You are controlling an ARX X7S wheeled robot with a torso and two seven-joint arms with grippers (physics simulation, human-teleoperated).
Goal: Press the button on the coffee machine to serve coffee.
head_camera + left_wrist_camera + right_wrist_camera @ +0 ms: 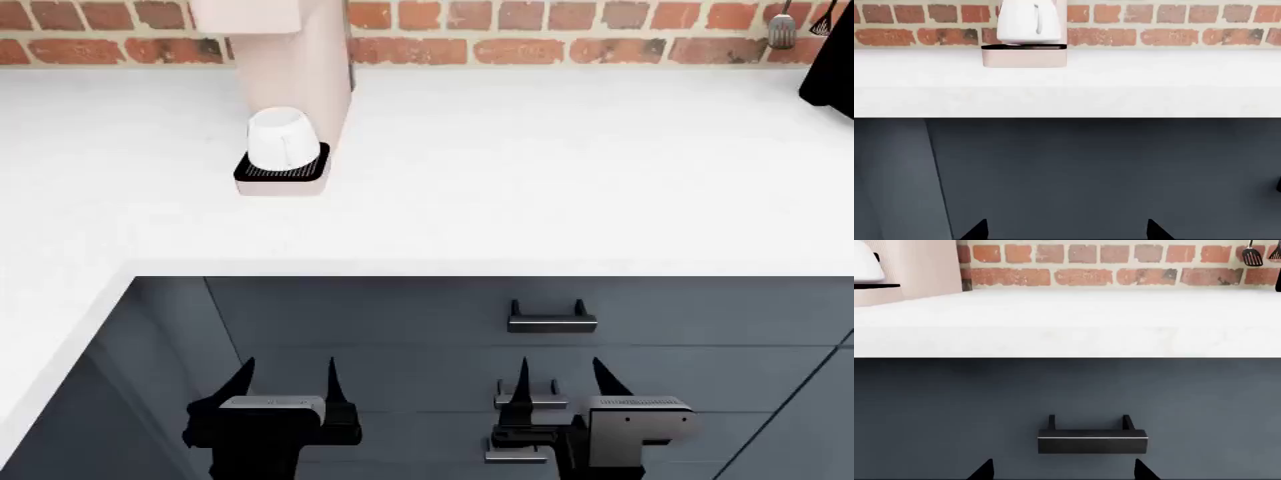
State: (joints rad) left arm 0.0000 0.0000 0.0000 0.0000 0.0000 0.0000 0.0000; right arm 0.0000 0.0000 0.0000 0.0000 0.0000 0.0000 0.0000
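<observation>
The pale pink-beige coffee machine [300, 60] stands at the back left of the white counter [534, 180], against the brick wall. A white mug [280, 138] sits on its black drip tray [280, 172]. Its head is cut off by the frame; no buttons show. The machine's base and the mug also show in the left wrist view [1025, 55]. My left gripper [287, 385] and right gripper [558, 382] are both open and empty, low in front of the dark cabinet, well below the counter. The left wrist view shows open fingertips [979, 230].
Dark blue-grey cabinet fronts [400, 330] run under the counter, with a black drawer handle [550, 318] just above my right gripper; it shows in the right wrist view [1092, 437]. Utensils [781, 25] hang on the brick wall at far right. The counter wraps round on the left.
</observation>
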